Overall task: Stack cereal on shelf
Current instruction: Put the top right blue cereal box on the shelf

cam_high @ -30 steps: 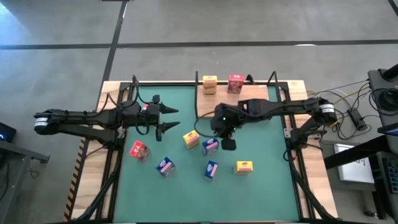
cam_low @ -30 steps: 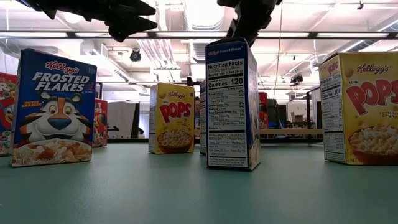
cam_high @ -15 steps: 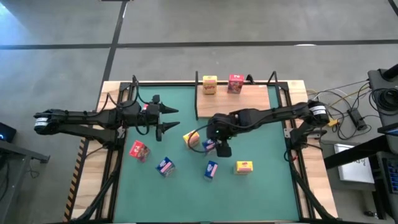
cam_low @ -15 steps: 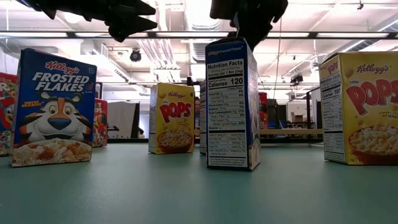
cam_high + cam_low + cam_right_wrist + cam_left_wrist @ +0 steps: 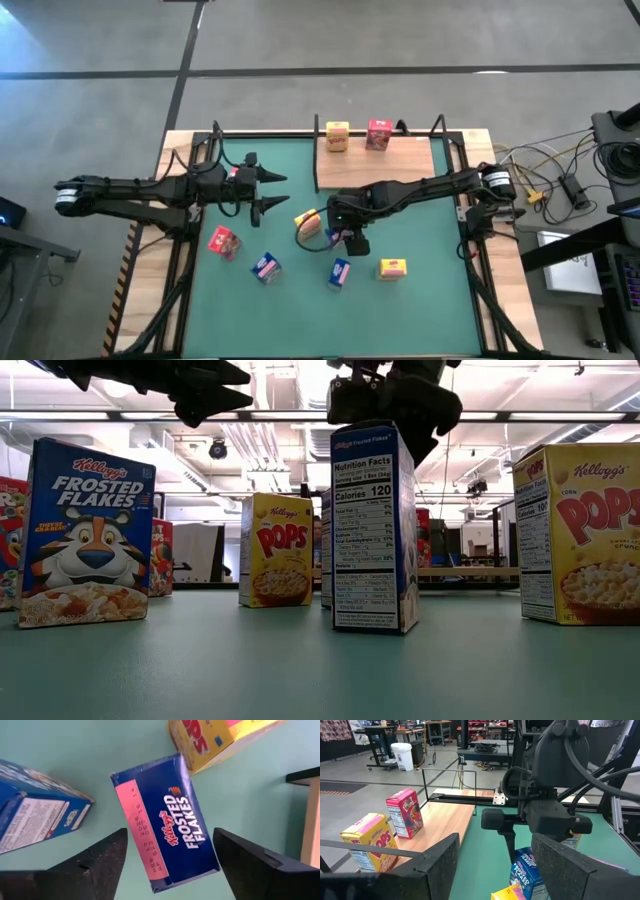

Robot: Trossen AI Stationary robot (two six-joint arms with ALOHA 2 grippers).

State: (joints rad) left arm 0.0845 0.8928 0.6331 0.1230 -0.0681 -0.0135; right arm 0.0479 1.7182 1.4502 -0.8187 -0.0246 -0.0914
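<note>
A: Where is the right tool?

B: Directly above the upright blue cereal box mid-surface, fingers spread wide on either side, gripping nothing yet.

A: How should it grasp?

B: I'd descend straight, centre the box between the fingers, then close on its broad faces, avoiding the yellow box just beside it. The shelf holds two boxes already. The left tool waits, open.

Cereal boxes: glossy printed cardboard. Shelf: smooth light wood, thin black metal posts. Mat: matt green.
</note>
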